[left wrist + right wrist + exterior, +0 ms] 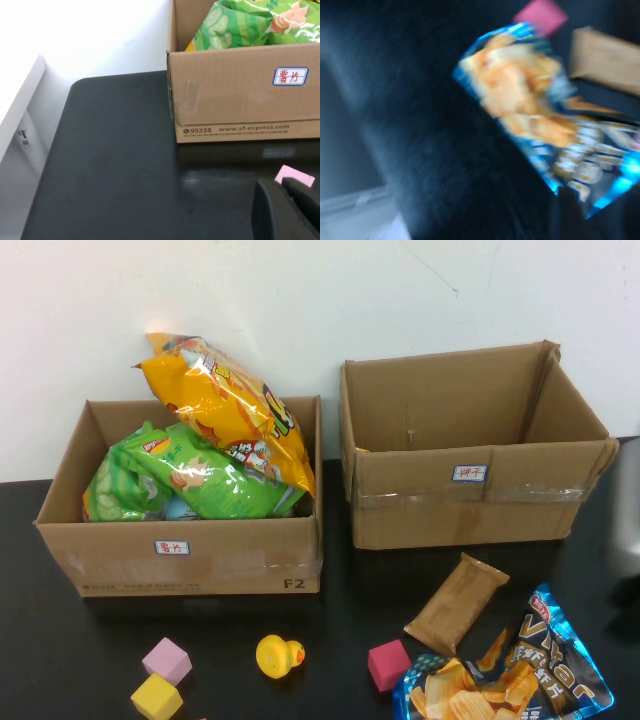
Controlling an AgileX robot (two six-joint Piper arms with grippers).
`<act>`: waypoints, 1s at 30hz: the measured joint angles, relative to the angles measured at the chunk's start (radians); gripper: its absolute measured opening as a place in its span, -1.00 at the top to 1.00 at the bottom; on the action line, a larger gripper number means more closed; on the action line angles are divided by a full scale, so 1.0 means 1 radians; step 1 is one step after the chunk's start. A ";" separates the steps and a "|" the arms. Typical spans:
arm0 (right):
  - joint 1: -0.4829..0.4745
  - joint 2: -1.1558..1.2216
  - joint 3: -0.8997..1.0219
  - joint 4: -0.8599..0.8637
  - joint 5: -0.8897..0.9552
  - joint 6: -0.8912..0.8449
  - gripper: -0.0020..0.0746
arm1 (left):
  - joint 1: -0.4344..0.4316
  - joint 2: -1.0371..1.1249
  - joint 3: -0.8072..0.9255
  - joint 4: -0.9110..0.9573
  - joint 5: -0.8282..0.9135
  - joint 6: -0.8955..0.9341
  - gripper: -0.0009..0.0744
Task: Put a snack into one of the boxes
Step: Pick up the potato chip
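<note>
STEP: approach snack | TARGET: blue chip bag (520, 672) lies flat on table beside brown packet (457, 602), before empty right box (470, 445) | RIGHT GRIPPER (570, 215): above bag, finger state indeterminate | LEFT GRIPPER (292, 207): low near left box (240, 100), state indeterminate | METHOD: pinch a bag edge, not its inflated middle.

This looks like a robot test bench in a lab rather than a home or shop. A bare black tabletop (330, 600) stands against a plain white wall (300, 300), with nothing decorative around it. Two open cardboard shipping boxes (180, 555) (470, 495) each carry a small handwritten label (172, 548), as for a sorting trial. Foam practice blocks in pink (166, 660), yellow (156, 698) and magenta (388, 665), plus a rubber duck (279, 656), lie loose among packaged snacks (455, 603).
</note>
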 joint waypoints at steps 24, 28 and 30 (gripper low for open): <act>0.335 0.685 -0.045 -0.149 -0.427 0.009 -0.86 | 0.000 0.000 0.000 0.000 0.000 0.000 0.98; 0.343 0.748 -0.045 -0.145 -0.471 0.030 -0.60 | 0.000 0.000 0.000 0.000 0.000 0.000 0.98; 0.344 0.751 -0.048 -0.150 -0.479 0.034 -0.20 | 0.000 0.000 0.000 0.000 0.000 0.000 0.98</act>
